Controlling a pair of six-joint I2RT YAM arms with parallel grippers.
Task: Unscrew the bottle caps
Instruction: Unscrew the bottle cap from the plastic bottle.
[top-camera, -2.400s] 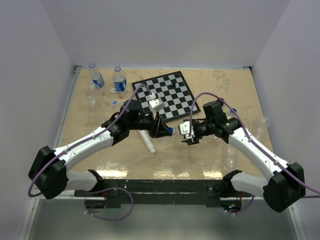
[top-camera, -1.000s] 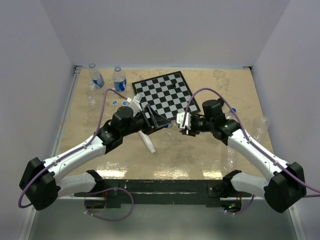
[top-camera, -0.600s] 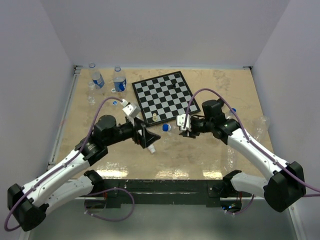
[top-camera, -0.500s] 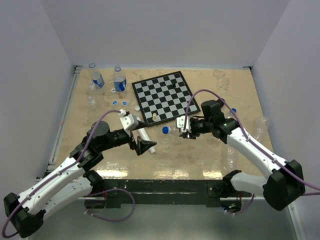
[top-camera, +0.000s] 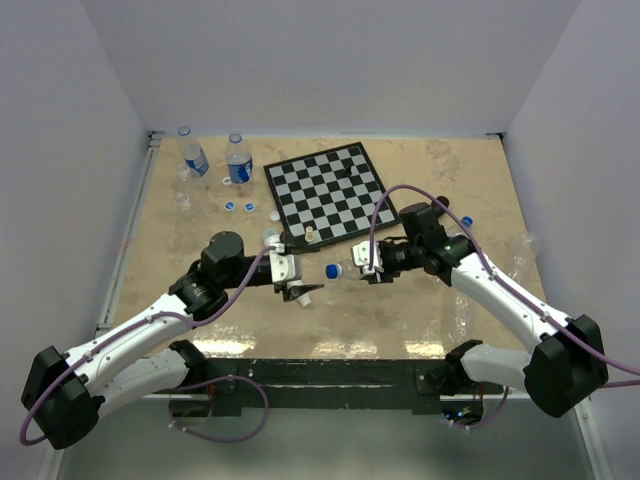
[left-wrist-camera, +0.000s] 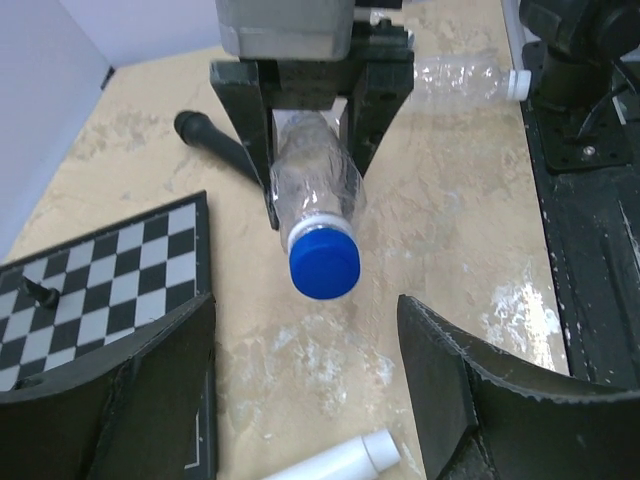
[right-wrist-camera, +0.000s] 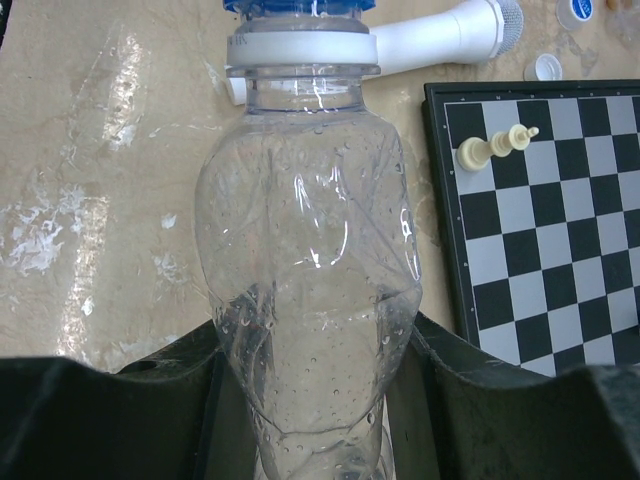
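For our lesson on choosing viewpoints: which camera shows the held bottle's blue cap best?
Left wrist: the cap faces the camera, whole and unobstructed. The top view shows it as a small blue dot; the right wrist catches only its blue edge beyond the bottle.

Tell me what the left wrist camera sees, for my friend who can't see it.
A crumpled clear bottle with a blue cap points at the camera, clamped in the jaws of the right gripper. The left gripper sits in front, jaws open, not touching it. A chessboard lies on the left.
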